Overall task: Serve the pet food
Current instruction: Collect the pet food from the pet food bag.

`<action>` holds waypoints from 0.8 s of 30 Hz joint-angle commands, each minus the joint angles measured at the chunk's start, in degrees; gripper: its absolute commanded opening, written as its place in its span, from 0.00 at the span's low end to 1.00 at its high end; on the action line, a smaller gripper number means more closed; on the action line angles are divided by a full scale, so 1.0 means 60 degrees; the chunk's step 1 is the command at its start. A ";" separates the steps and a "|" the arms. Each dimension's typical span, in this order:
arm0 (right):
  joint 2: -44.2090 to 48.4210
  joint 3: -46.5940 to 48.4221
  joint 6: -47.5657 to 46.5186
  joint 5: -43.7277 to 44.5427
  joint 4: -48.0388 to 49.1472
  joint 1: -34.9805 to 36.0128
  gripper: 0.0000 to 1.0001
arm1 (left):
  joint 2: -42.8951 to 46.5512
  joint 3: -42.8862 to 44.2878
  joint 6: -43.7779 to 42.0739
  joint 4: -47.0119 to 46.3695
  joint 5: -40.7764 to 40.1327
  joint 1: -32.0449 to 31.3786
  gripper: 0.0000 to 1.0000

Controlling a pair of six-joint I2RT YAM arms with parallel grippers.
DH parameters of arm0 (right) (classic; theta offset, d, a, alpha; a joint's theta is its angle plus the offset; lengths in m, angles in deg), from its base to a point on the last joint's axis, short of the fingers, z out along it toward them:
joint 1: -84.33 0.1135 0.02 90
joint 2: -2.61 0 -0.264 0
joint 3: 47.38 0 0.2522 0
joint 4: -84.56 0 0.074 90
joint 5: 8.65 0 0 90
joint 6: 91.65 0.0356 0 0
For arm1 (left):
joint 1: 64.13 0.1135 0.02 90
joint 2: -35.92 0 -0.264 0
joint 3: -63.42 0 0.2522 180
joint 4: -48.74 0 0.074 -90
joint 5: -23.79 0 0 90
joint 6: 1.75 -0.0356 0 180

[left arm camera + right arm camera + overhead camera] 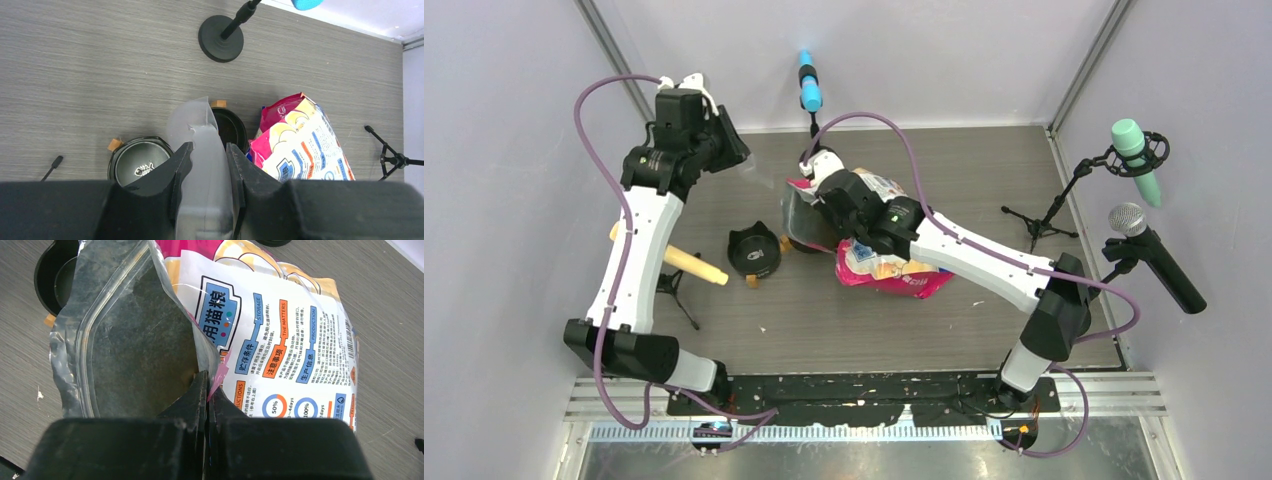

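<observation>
Fingers of my right gripper (206, 379) pinch shut on the rim of the glossy printed bag (280, 315), its crinkled foil-lined mouth gaping; pet food inside I can't make out. My left gripper (209, 148) clamps a frosted plastic scoop (197, 122); beyond it sit two black bowls (137, 162), one showing a fishbone print.

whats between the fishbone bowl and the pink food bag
A second black bowl sits between the fishbone bowl and the bag, right beside the bag; the left wrist view shows it, partly behind the clear scoop held by the left gripper.
</observation>
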 commanded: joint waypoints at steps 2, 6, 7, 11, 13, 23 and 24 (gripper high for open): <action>0.0085 0.0757 -0.0208 0.0639 -0.0495 -0.0279 0.05 | 0.0858 0.0502 -0.0275 0.0051 0.0099 0.0062 0.00; 0.0065 0.1449 -0.0433 0.0594 -0.0820 -0.0572 0.05 | 0.1011 0.0166 -0.0357 -0.0007 0.0100 0.0057 0.00; 0.0075 0.1591 -0.0420 0.0586 -0.0870 -0.0640 0.05 | 0.1006 0.0009 -0.0366 -0.0041 0.0239 0.0060 0.00; 0.0313 0.1670 -0.0223 0.0414 -0.0970 -0.1116 0.05 | 0.0973 -0.0998 -0.0198 -0.0514 0.1252 0.0054 0.00; 0.0458 0.1591 -0.0134 0.0321 -0.0975 -0.1383 0.05 | 0.0908 -0.1527 0.0115 -0.0856 0.2091 0.0040 0.00; 0.0854 0.1349 0.0022 -0.0095 -0.0967 -0.2025 0.05 | -0.0126 -0.2461 -0.0146 -0.1307 0.4149 -0.1051 0.00; 0.0865 0.1346 0.0027 -0.0103 -0.0965 -0.2040 0.05 | -0.0406 -0.2350 -0.0484 -0.1005 0.4318 -0.1135 0.00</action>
